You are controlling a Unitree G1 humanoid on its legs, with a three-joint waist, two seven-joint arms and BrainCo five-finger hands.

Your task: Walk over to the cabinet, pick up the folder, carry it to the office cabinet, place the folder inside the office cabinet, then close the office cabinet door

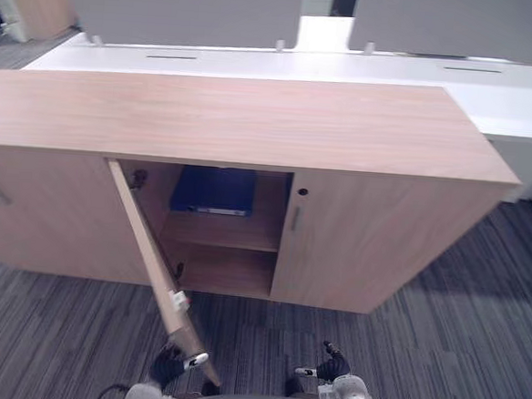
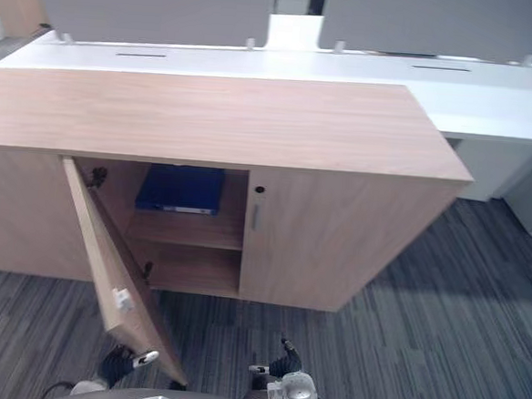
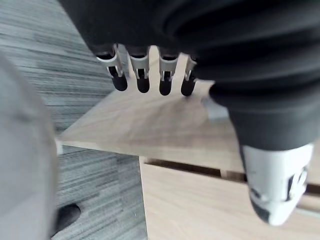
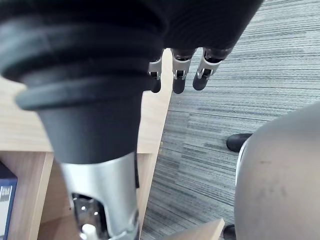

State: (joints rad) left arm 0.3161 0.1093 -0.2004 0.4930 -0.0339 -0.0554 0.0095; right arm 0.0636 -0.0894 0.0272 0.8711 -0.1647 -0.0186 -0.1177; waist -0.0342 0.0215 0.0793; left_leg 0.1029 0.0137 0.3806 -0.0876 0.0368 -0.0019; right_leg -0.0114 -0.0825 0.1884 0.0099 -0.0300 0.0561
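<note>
Well ahead of both hands and higher than them, the blue folder (image 1: 214,191) lies on the upper shelf (image 1: 223,231) inside the wooden office cabinet (image 1: 253,121), apart from either hand. The cabinet door (image 1: 149,246) in front of it stands swung wide open, its free upper corner reaching to the left hand (image 1: 168,366). That hand sits right at the door's edge with its fingers (image 3: 142,82) straight and spread toward the wooden face; I cannot tell if they touch it. The right hand (image 1: 332,364) hangs off to the other side over the striped grey carpet (image 1: 439,339), fingers (image 4: 179,75) relaxed and straight, holding nothing. Beyond the cabinet runs a white desk (image 1: 510,98).
</note>
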